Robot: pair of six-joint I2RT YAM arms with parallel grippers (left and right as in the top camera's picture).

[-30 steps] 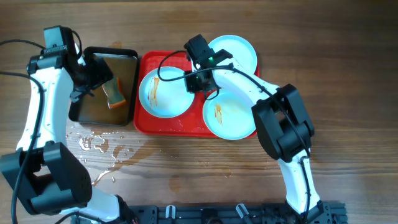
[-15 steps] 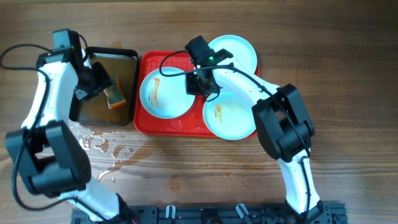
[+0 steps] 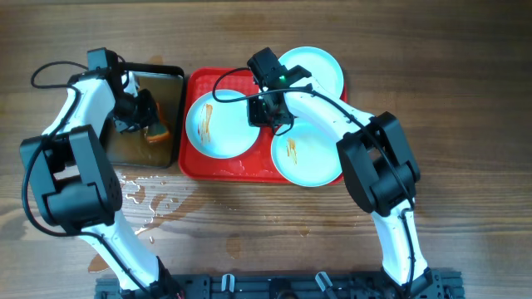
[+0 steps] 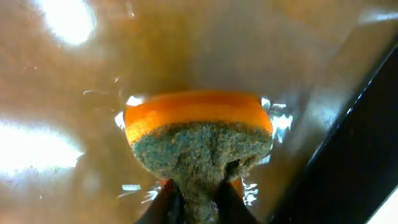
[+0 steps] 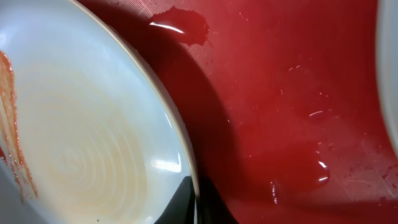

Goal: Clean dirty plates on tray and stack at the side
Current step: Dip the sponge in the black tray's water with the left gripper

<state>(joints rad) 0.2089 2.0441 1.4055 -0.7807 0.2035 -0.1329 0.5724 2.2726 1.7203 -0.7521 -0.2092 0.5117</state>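
Note:
Three pale plates lie on the red tray (image 3: 229,169). The left plate (image 3: 214,124) and the front-right plate (image 3: 306,156) carry orange-brown smears; the back-right plate (image 3: 320,69) looks clean. My right gripper (image 3: 264,115) is shut on the left plate's right rim. In the right wrist view its jaws pinch that rim (image 5: 186,163) over the wet tray floor (image 5: 292,93). My left gripper (image 3: 147,118) sits in the black tray (image 3: 133,164), shut on an orange sponge (image 4: 198,134) by its grey-green scouring side.
The black tray holds brownish water, and its dark wall (image 4: 354,162) runs close on the sponge's right. Water is spilled on the wooden table (image 3: 133,193) in front of the black tray. The right arm's cable loops above the left plate.
My left gripper moved right across the black tray to the sponge and closed on it. My right gripper tightened on the left plate's rim and stayed in place.

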